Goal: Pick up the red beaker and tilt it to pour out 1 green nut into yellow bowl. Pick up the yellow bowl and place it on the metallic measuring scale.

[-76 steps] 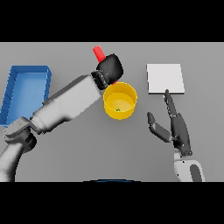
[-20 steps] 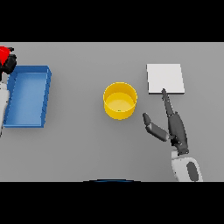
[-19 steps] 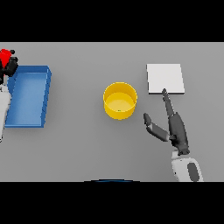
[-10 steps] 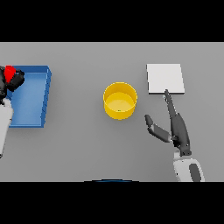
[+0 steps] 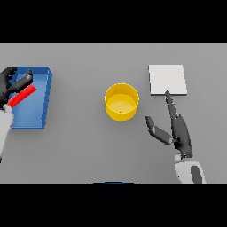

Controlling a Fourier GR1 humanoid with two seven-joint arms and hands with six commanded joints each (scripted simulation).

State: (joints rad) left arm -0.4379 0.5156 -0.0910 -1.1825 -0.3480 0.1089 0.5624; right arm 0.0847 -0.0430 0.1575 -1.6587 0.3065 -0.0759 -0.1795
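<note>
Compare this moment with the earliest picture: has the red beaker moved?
Yes. The red beaker, now released by the left hand, has gone left from above the yellow bowl into the blue tray.

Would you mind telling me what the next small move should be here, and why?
Probably the right hand should slide left toward the yellow bowl to grasp it. The bowl sits apart from the measuring scale, a small dark speck shows inside it, and the left hand has released the red beaker into the blue tray.
</note>
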